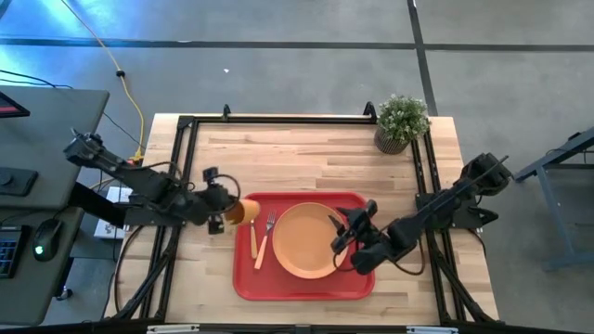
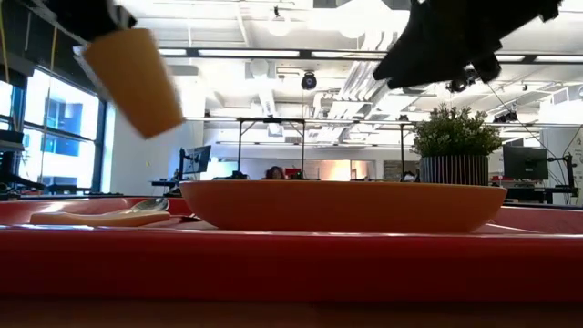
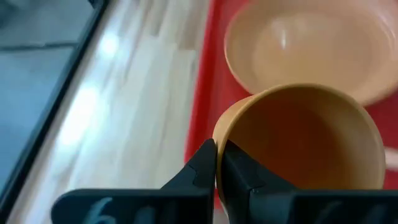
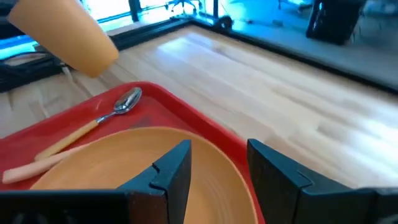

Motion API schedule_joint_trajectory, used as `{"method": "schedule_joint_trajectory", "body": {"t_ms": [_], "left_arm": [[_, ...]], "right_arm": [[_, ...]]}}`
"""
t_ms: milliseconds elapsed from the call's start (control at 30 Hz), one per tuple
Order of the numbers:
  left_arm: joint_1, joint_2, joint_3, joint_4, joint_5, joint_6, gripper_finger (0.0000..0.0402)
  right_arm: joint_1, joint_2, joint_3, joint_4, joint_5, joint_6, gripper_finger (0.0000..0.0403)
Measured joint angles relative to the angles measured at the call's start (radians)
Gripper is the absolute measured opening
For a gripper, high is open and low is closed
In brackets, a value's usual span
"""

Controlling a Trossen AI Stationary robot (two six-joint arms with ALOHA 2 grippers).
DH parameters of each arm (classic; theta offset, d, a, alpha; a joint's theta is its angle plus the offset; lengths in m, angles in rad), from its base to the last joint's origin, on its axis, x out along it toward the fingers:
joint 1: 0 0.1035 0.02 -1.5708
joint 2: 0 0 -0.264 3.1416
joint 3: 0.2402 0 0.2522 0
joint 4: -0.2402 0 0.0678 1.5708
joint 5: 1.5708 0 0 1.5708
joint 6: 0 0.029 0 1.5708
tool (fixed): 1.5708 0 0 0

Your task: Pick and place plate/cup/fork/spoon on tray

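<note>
We see the small round orange-tan cup (image 1: 245, 211) lifted off the table and tilted, hanging over the left rim of the large red rectangular plastic tray (image 1: 303, 286). The left gripper (image 1: 225, 210) pinches the cup's wall between its narrowed fingers (image 3: 199, 171). On the tray lies the round flat orange plate (image 1: 305, 240), and just to its left the slim fork (image 1: 264, 239) and slim spoon (image 4: 93, 123), both with light orange handles. The right gripper (image 1: 342, 233) hovers above the plate's right edge, its fingers (image 4: 171, 171) spread apart around nothing.
</note>
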Motion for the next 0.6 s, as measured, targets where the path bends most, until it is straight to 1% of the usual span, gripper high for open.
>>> {"method": "schedule_joint_trajectory", "body": {"t_ms": [67,200,333,433,500,600], "left_arm": [[0.053,0.021,-0.027,0.114,0.025,0.085,0.0004],[0.172,0.099,-0.048,0.348,0.152,0.264,0.0004],[0.307,0.202,-0.036,0.600,0.225,0.414,0.0004],[0.407,0.306,0.014,0.733,0.302,0.481,0.0004],[0.464,0.380,0.056,0.801,0.354,0.500,0.0004],[0.526,0.490,0.124,0.872,0.432,0.499,0.0009]], "right_arm": [[-0.005,0.000,-0.011,-0.030,-0.020,0.063,0.0147],[-0.010,0.000,-0.016,-0.081,-0.058,0.167,0.0147],[0.003,0.000,-0.016,-0.114,-0.060,0.208,0.0147],[0.015,0.000,-0.016,-0.146,-0.059,0.209,0.0147],[0.020,0.000,-0.014,-0.184,-0.058,0.222,0.0147],[0.019,0.000,0.030,-0.321,-0.054,0.239,0.0147]]}}
